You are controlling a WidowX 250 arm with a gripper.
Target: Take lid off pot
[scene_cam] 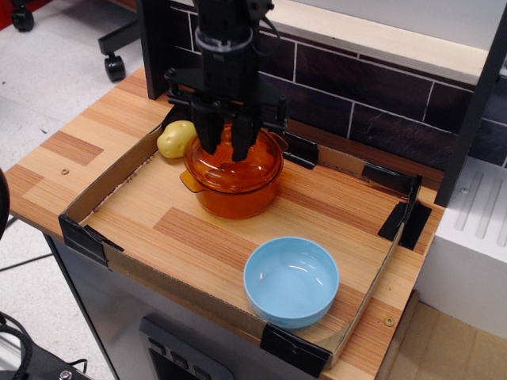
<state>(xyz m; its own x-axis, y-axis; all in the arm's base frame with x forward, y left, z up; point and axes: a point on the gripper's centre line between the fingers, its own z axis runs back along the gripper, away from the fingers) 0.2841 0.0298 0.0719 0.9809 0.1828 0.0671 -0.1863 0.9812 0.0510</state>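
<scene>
The black gripper stood upright over the amber glass pot, its two fingers closed on the short knob at the centre of the domed amber lid, which sat on the pot's rim. The pot rested toward the back left of the shallow cardboard tray on the wooden table, with a yellow potato just beside it at the tray's left wall. A light blue bowl sat near the tray's front right corner, well apart from the pot.
</scene>
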